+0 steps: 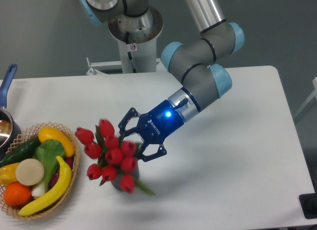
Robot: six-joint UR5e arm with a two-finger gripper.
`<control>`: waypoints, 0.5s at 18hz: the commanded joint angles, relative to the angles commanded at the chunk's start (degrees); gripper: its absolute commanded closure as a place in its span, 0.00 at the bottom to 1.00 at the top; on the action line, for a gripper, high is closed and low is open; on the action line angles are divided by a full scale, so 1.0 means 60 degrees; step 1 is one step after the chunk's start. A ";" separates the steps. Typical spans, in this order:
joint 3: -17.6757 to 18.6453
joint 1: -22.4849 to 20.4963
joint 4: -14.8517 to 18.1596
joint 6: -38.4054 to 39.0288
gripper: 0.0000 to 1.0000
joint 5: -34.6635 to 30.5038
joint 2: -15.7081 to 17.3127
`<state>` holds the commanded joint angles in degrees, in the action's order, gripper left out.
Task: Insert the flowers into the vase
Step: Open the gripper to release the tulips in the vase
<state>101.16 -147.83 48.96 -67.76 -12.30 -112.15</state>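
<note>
The flowers point(113, 155), a bunch of red tulip buds with green stems and leaves, stand in the vase point(117, 184) and lean left, slightly blurred by motion. Only a small part of the dark grey vase shows beneath the buds, near the table's front. My gripper point(134, 142) is just right of the bunch, its blue body angled down to the left. Its fingers point(130, 117) are spread open on either side of the stems and no longer press them.
A wicker basket point(70, 183) of fruit and vegetables sits at the front left, close to the flowers. A blue-handled metal pot point(6, 122) is at the left edge. The arm's base point(134, 37) stands behind the table.
</note>
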 joint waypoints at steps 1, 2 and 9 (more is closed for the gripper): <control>0.0029 0.0000 0.0000 0.0000 0.17 0.0000 0.0000; 0.0087 0.0015 0.0000 0.0000 0.17 -0.0015 0.0015; 0.0103 0.0015 0.0000 -0.0044 0.01 -0.0102 0.0117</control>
<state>101.78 -147.74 48.96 -68.03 -12.92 -111.45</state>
